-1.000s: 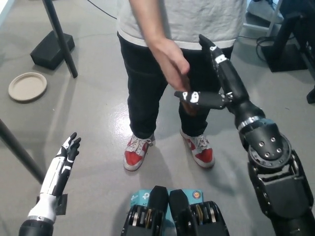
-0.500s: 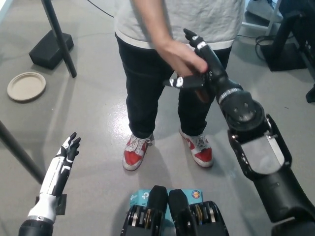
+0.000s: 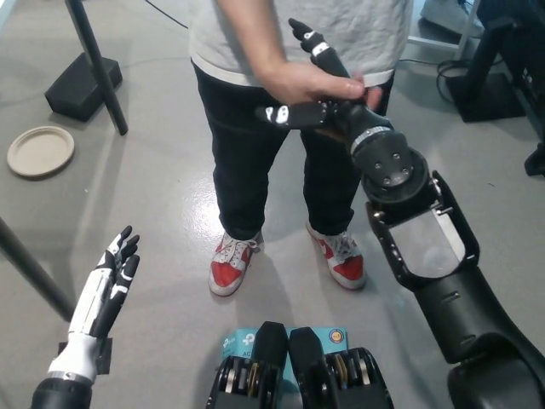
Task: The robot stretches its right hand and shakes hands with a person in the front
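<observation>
The person's hand wraps the black right hand before their shirt; its fingers look extended, though partly hidden; the white left hand rests spread lower left; a plate lies on the floor by the left edge.

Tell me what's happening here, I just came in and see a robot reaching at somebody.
A handshake is under way. The robot's black right hand is stretched forward, and the person's hand is wrapped over it, in front of the person's grey shirt. The robot's fingers look extended rather than curled around the person's hand. The white left hand rests open at lower left, holding nothing.
</observation>
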Tool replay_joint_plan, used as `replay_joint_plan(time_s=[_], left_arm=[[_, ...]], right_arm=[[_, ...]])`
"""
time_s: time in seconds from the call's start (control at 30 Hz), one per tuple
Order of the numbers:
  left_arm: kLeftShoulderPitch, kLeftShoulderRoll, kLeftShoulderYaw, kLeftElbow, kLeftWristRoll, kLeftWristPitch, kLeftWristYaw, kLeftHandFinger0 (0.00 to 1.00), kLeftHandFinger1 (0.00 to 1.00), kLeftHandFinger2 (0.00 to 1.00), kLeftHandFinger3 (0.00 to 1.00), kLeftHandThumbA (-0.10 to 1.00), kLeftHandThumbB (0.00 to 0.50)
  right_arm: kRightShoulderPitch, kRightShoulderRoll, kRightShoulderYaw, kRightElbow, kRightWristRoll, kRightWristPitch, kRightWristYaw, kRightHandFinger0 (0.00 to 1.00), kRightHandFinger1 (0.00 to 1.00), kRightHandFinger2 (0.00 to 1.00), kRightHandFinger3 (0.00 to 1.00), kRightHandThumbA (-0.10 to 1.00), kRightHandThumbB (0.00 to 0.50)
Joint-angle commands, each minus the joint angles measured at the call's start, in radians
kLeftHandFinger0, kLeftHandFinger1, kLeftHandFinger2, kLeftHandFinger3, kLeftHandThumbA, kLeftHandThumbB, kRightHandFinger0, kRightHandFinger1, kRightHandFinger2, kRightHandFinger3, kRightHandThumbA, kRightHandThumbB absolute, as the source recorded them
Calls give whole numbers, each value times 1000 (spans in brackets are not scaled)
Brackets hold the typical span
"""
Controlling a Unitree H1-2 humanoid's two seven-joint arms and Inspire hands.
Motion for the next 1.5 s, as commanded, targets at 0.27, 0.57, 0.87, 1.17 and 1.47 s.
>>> replay_joint_plan(time_s=[0.27,0.57,0.87,1.17,1.47], left_arm=[[-27,15,13,-47,-21,-2,-17,1000,1000,1000,1000,908,117],[-30,15,16,-38,-20,-9,-18,1000,1000,1000,1000,901,112],[-38,15,18,-38,-18,-6,-18,1000,1000,1000,1000,906,109],[-48,19,16,-38,-5,-7,-14,1000,1000,1000,1000,914,106],[-56,20,16,-42,-13,-14,-22,1000,1000,1000,1000,904,99]], right_arm=[[-52,9,-7,13,-54,-123,-111,1000,1000,1000,1000,89,233],[32,-20,19,-209,-81,-67,-46,1000,1000,1000,1000,163,237],[98,-4,54,-1059,-98,196,103,925,1000,1000,1000,328,265],[87,-13,46,-1146,-89,252,129,861,1000,1000,1000,316,286],[21,-73,51,-546,-96,198,114,1000,1000,1000,1000,305,255]])
